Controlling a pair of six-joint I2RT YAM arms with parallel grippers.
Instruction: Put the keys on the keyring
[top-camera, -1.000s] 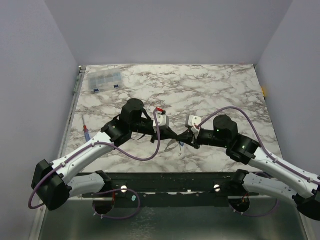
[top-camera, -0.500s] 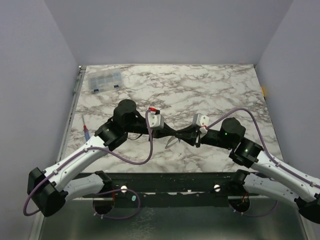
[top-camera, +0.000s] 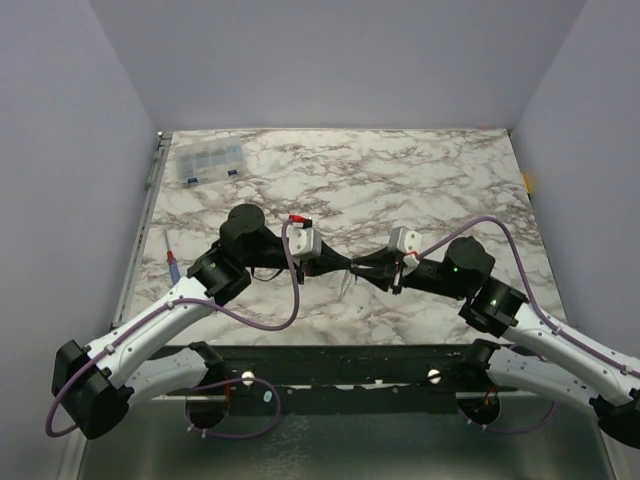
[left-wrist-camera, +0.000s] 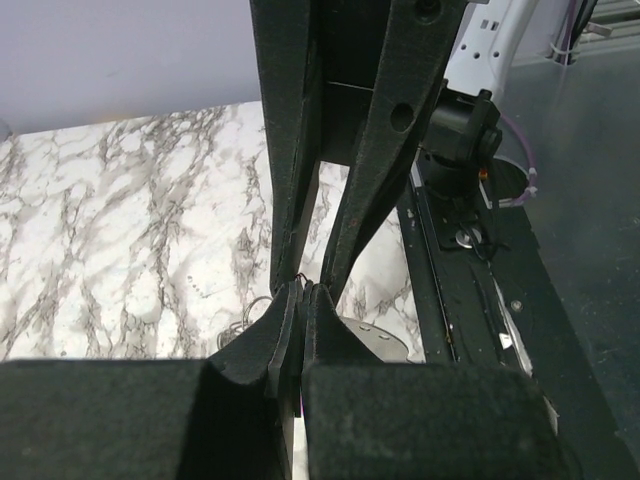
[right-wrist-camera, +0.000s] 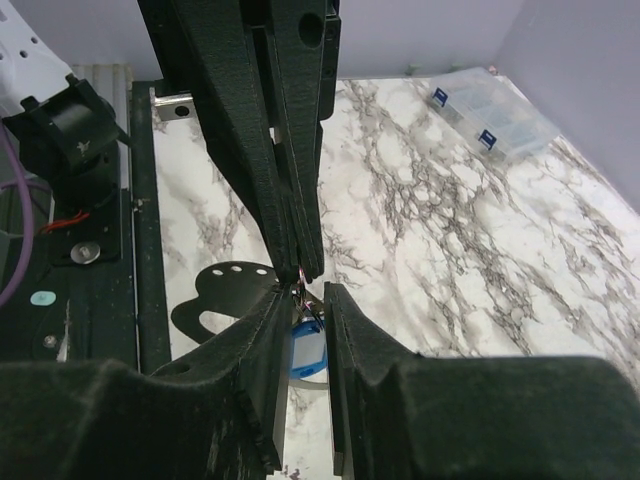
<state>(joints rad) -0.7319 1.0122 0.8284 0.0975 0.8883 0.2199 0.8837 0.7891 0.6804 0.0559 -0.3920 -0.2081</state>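
Now both hands have risen and meet tip to tip above the counter (top-camera: 420, 180). The right hand (right-wrist-camera: 307, 300) is slightly open by the keyring's blue part. The left hand (left-wrist-camera: 300, 310) is squeezed shut right beside it. No key shows clearly, so the threading looks just begun.

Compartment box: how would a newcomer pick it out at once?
On the marble table, look to the far-left corner. The clear compartment box lies there on its own. Unlike the slim screwdriver nearer along that edge, it is see-through and split into cells.
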